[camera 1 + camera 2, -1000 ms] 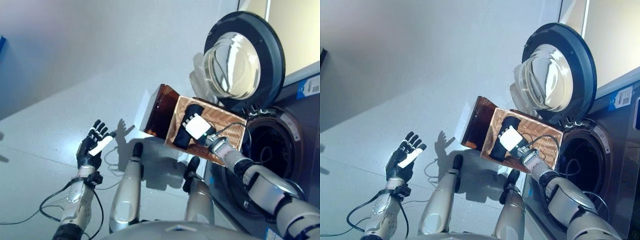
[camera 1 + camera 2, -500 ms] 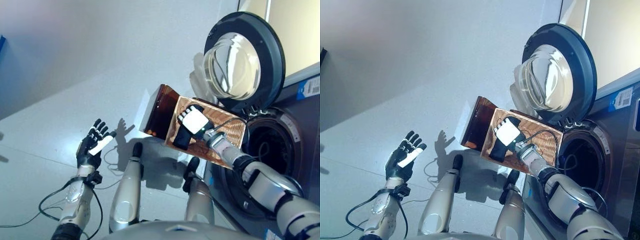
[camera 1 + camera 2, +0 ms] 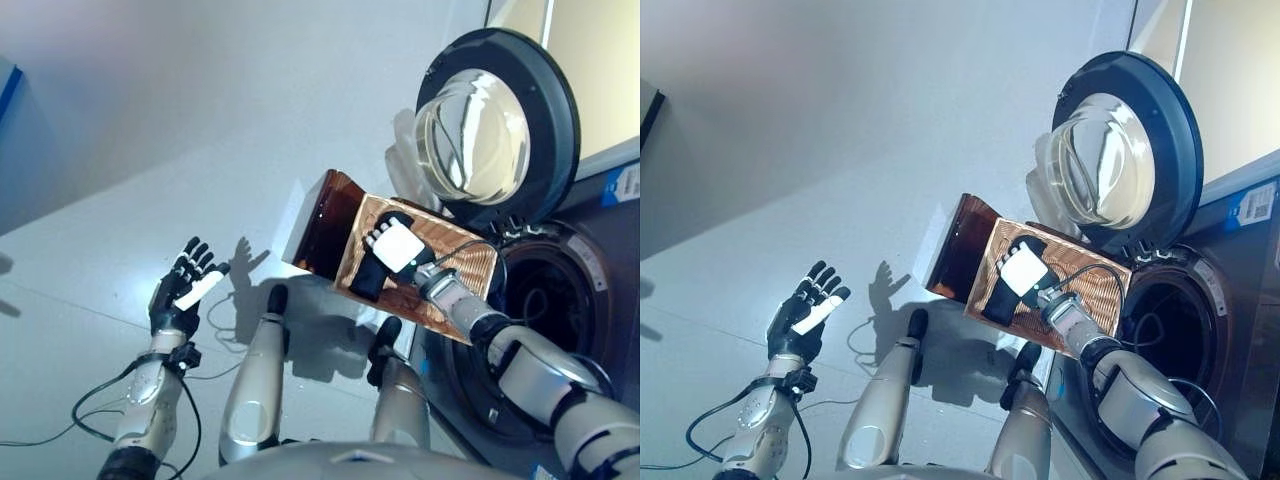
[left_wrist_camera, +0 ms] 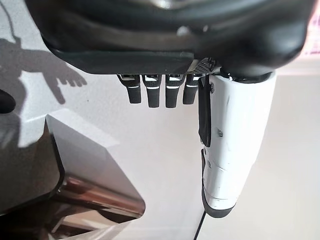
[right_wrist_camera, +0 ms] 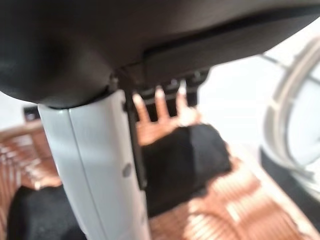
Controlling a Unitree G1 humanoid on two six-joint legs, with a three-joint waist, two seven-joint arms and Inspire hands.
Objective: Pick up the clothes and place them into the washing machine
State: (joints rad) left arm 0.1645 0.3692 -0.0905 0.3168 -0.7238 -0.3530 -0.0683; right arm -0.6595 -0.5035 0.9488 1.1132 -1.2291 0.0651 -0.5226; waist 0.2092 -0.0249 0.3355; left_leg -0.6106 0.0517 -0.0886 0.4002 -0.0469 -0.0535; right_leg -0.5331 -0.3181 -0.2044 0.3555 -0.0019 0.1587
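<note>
Right now the black garment (image 3: 372, 272) lies inside a copper-brown woven basket (image 3: 460, 262), spread along its ribbed floor. The right hand (image 3: 397, 247) is directly over it, its white-covered back on top. In the right wrist view the fingers (image 5: 165, 97) reach straight out past the dark cloth (image 5: 185, 160), not curled round it, so the hand looks open; whether the fingertips touch the fabric or the basket I cannot tell. Just beyond the hand stands the round washing machine door (image 3: 497, 128), swung open, with the dark drum opening (image 3: 560, 300) beside the right forearm. Well apart from all that, the left hand (image 3: 185, 287) is raised over the grey floor (image 3: 120, 220), fingers spread, holding nothing.
</note>
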